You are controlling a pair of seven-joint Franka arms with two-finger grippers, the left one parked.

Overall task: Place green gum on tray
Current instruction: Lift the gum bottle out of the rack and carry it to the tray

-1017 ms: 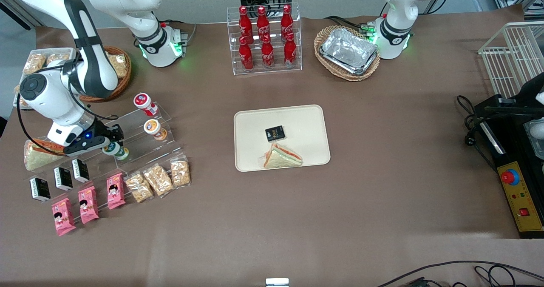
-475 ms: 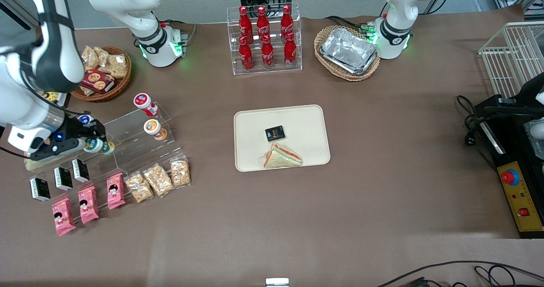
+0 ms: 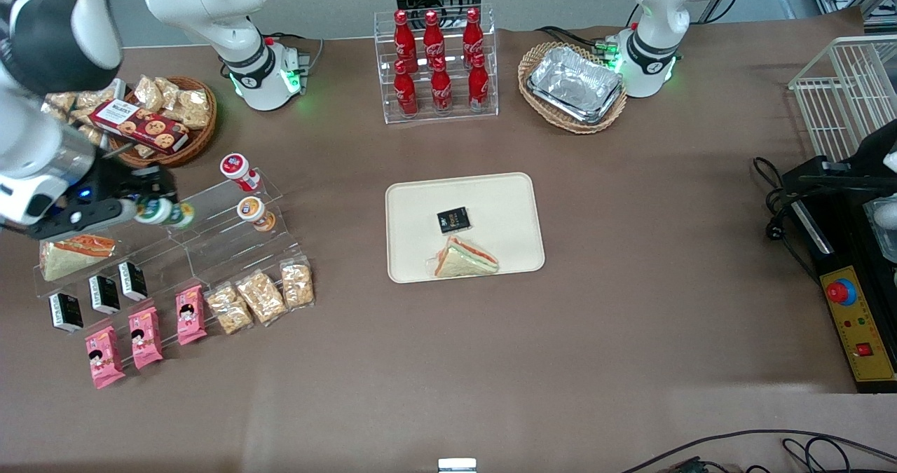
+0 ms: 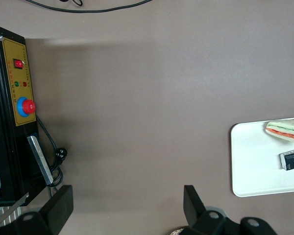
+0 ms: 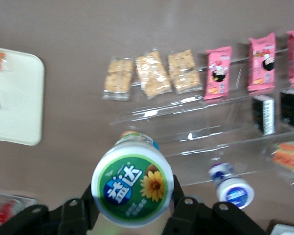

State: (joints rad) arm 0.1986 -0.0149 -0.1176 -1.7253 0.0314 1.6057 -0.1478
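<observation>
Gripping green gum point(image 3: 165, 213) between its fingers, end effector point(image 3: 151, 210) above clear display steps point(image 3: 210, 235).

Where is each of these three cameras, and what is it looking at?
Front view: high up, facing both arms, looking down on the table; the gripper holds the green gum above the clear shelf.
Right wrist view: looks down past its fingers clamped on the gum.
Left wrist view: looks down at bare table.
All three show the tray.
</observation>
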